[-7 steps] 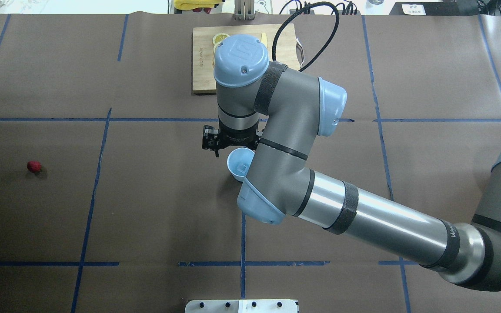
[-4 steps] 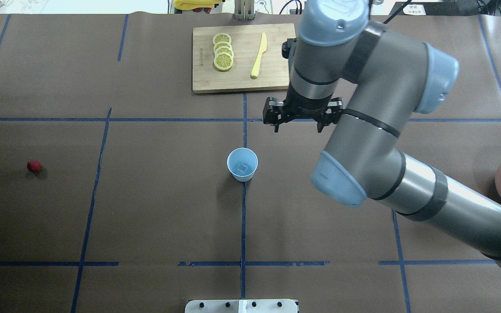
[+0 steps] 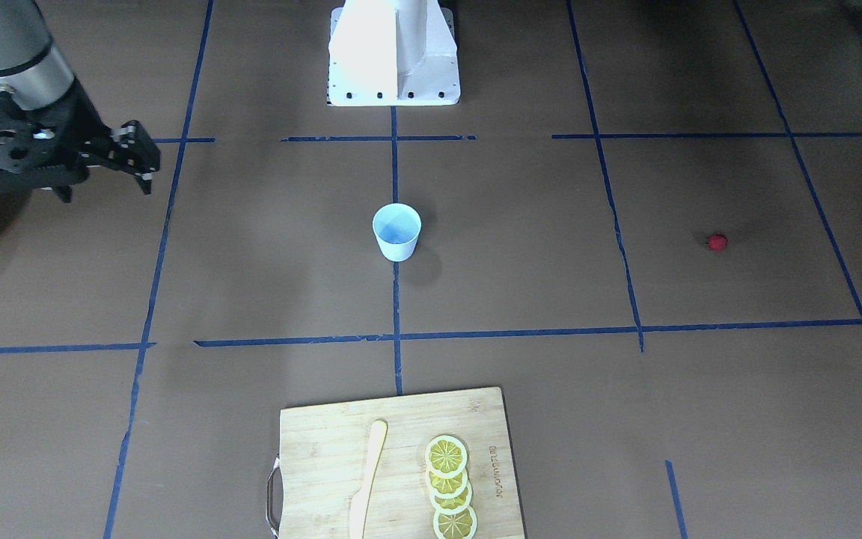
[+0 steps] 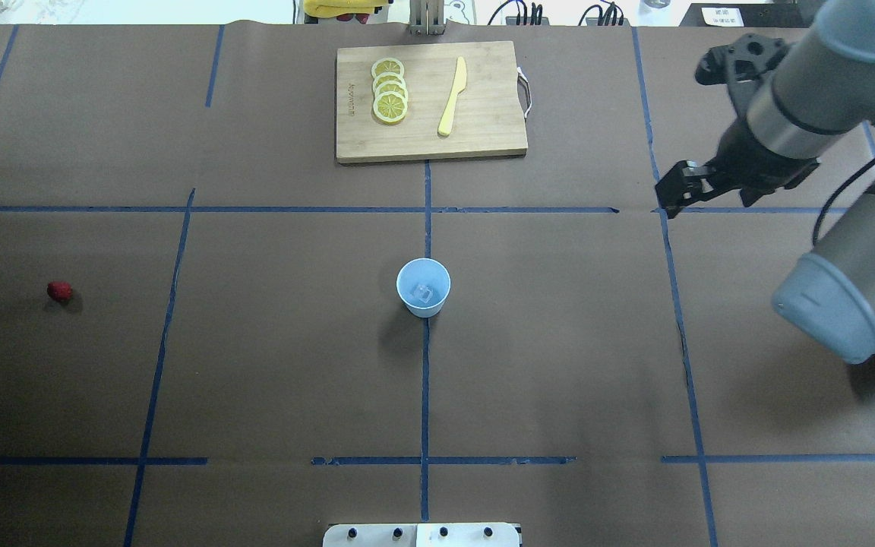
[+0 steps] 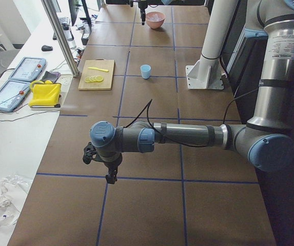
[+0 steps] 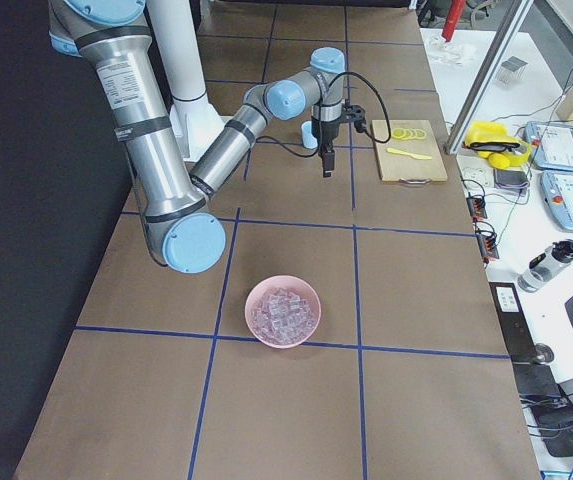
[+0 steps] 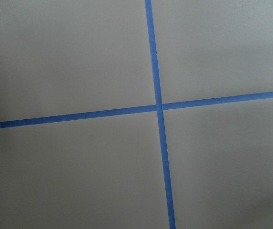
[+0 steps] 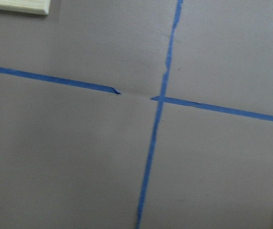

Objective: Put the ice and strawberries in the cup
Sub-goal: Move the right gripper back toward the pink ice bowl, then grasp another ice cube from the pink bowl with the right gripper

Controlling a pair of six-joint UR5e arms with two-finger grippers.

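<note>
Over the left end of the table (image 4: pixel 270 357) the left arm stretches out low and nearly level, its wrist bent so the left claw (image 5: pixel 109 173) points straight down; I cannot tell whether its fingers are apart or together. The strawberry (image 4: pixel 59 290) lies at the left, and the cup (image 4: pixel 432 307) stands upright at the centre with one ice cube (image 4: pixel 424 292) inside. At the right, the right arm is folded back, and the right claw (image 3: pixel 105 186) hangs facing down with its fingers spread wide and nothing between them.

One camera looks down on the table (image 4: pixel 255 342) from behind the robot, and another faces the robot's base (image 3: pixel 393 52) from across. Both share the cup (image 4: pixel 423 286) and the cutting board (image 4: pixel 491 99). Two side cameras look along the table from its ends. Both wrist cameras look closely at blue tape lines (image 7: pixel 157 107).
</note>
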